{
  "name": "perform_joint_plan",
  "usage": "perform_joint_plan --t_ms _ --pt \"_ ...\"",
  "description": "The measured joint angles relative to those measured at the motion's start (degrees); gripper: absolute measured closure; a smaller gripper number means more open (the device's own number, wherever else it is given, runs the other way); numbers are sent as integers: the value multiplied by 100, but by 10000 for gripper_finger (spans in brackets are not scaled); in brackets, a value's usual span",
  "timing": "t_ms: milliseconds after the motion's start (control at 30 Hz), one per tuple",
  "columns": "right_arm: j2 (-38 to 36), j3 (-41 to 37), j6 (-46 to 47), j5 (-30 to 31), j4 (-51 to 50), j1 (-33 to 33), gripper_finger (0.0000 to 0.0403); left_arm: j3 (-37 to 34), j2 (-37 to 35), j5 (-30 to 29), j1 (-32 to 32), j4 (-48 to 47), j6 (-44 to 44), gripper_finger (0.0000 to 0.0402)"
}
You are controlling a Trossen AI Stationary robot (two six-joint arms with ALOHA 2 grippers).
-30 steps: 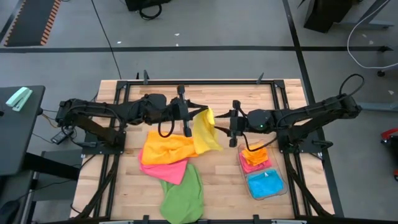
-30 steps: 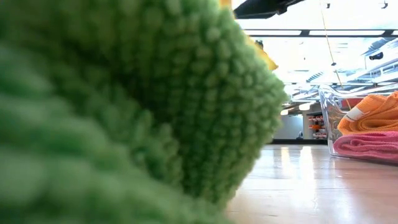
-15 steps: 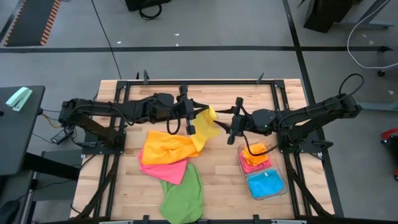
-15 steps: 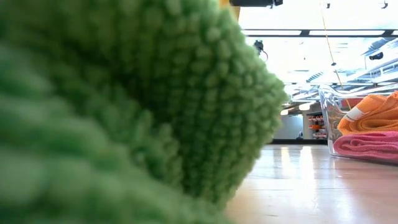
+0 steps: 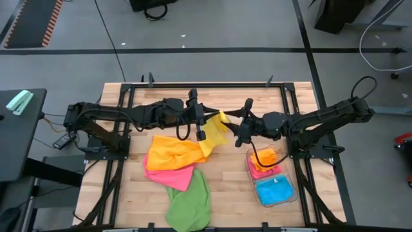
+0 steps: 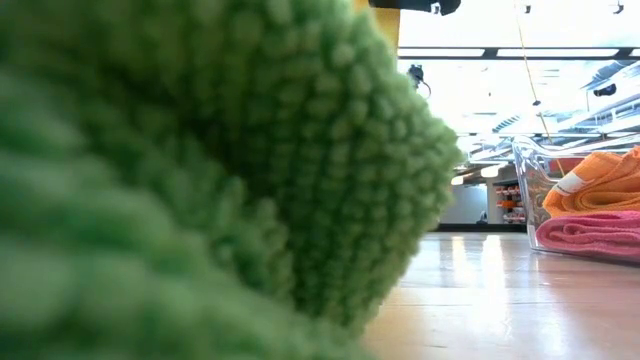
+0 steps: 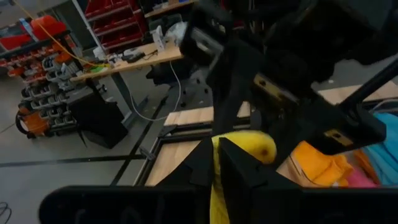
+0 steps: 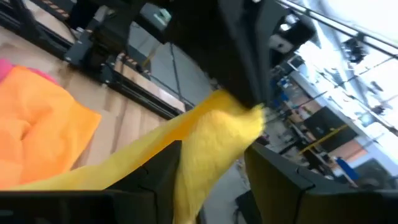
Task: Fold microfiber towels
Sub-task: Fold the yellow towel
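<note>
The yellow towel (image 5: 214, 131) is hanging in the air above the middle of the wooden table (image 5: 219, 174), held by the left gripper alone, with its lower end draping toward the orange towel (image 5: 171, 153). The left gripper (image 5: 201, 126) is pinching the yellow towel's edge with its fingers (image 7: 233, 171) drawn tightly together on the cloth. The right gripper (image 5: 239, 131) is not holding the towel yet, its fingers (image 8: 155, 174) sitting either side of a fold of yellow cloth and closing on it.

Beside the yellow towel, the orange towel is lying spread on the table, overlapping a pink towel (image 5: 174, 176), and a green towel (image 5: 190, 205) is lying beyond those at the table's near edge, filling most of the low view. On the other side of the yellow towel, a clear bin (image 5: 291, 193) is holding folded orange, pink and blue towels (image 5: 274, 189).
</note>
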Motion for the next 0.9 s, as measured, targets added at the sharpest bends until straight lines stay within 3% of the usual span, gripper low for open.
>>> perform_joint_plan --t_ms 133,333,433,667,900 --pt "0 0 33 69 37 -67 270 -5 8 -2 2 20 -20 384" --pt "-6 0 97 51 -95 -61 389 -1 42 0 2 -251 18 378" --pt "-28 74 318 201 -345 -20 392 0 37 0 -32 -608 -122 347" --pt "99 1208 1501 278 -2461 -21 393 0 58 1 -253 -1091 -462 260" --pt "494 2506 2504 280 -4161 -25 394 4 208 -66 -396 -1026 -1032 220"
